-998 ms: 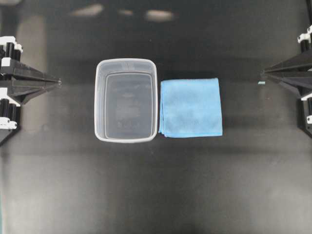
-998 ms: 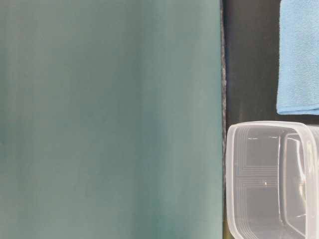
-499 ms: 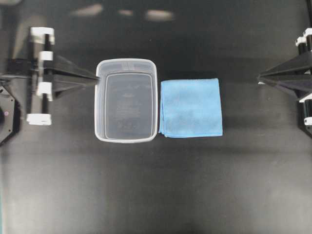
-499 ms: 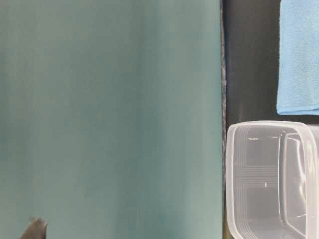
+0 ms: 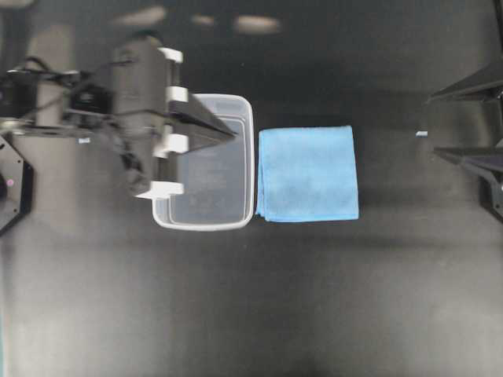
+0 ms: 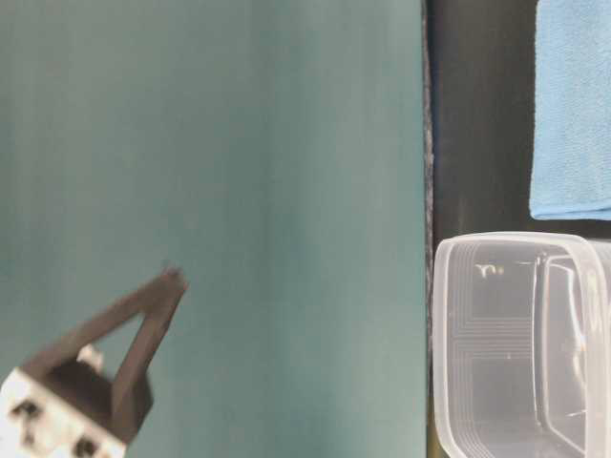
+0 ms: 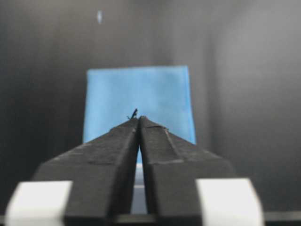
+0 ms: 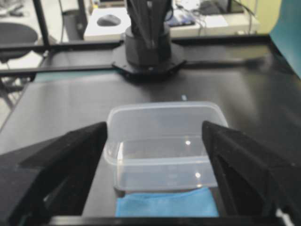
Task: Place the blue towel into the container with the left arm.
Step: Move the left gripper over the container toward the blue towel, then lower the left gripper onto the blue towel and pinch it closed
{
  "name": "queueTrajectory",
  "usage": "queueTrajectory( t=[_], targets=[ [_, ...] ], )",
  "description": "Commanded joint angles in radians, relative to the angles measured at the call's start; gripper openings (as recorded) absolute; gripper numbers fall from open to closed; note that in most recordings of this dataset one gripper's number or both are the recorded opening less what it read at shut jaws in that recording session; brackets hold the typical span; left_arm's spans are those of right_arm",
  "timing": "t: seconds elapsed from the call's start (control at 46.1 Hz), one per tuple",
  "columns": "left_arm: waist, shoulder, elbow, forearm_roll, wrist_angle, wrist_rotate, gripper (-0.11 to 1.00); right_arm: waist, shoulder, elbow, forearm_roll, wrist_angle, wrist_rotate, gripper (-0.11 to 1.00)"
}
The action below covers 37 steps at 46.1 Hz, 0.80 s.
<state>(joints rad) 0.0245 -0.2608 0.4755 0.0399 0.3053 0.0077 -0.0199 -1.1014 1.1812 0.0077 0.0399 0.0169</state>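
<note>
Table (image 5: pixel 251 314) carries everything: left arm (image 5: pixel 118 102) reaches over the container (image 5: pixel 236 222), its gripper (image 5: pixel 233 135) pinched together and empty, tips above the tub's far side, pointing at the blue towel (image 5: pixel 308 173). Towel lies flat just beside the tub, untouched. Right gripper (image 8: pixel 153 155) sits wide apart, idle. Grasp, lift and drop all remain, I judge

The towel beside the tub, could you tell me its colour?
The towel is plain light blue, clearest in the overhead view.

Claw (image 6: pixel 170 279) left of container (image 6: pixel 520 343), towel (image 6: pixel 573 105)
</note>
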Motion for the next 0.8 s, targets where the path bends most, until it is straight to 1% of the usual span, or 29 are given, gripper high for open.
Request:
queueTrajectory(
  t=[0.0,0.043,0.087,0.108,0.195,0.26,0.304,0.347,0.477,0.651,0.781],
  targets=[
    [0.012,0.066,-0.107,0.005,0.077,0.002,0.15,-0.002,-0.015,-0.015,0.002,0.002,0.005,0.78],
    [0.014,0.1,-0.144,0.005,0.115,0.003,0.24,-0.003,-0.026,-0.015,0.003,0.005,0.005,0.77],
    [0.015,0.147,-0.192,0.005,0.166,0.002,0.37,-0.002,-0.043,-0.015,0.003,0.008,0.005,0.76],
    [0.014,0.169,-0.21,0.005,0.184,0.002,0.45,-0.002,-0.049,-0.017,0.003,0.009,0.005,0.75],
    [0.014,0.265,-0.295,0.005,0.27,0.002,0.71,-0.002,-0.075,-0.017,0.003,0.014,0.005,0.76],
    [0.014,0.344,-0.362,0.005,0.327,0.003,0.84,-0.002,-0.091,-0.018,0.002,0.017,0.005,0.75],
    [0.015,0.4,-0.402,0.006,0.356,0.005,0.9,0.0,-0.097,-0.018,0.003,0.017,0.005,0.76],
    [0.015,0.448,-0.43,0.005,0.368,0.005,0.91,0.006,-0.101,-0.018,0.002,0.012,0.005,0.76],
    [0.012,0.592,-0.511,0.005,0.383,0.0,0.9,0.037,-0.101,-0.02,0.003,0.009,0.005,0.75],
    [0.006,0.701,-0.578,0.005,0.382,0.005,0.9,0.041,-0.1,-0.018,0.003,0.008,0.005,0.75],
    [0.005,0.767,-0.601,0.005,0.382,0.006,0.9,0.043,-0.104,-0.02,0.003,-0.02,0.002,0.75]
  ],
)
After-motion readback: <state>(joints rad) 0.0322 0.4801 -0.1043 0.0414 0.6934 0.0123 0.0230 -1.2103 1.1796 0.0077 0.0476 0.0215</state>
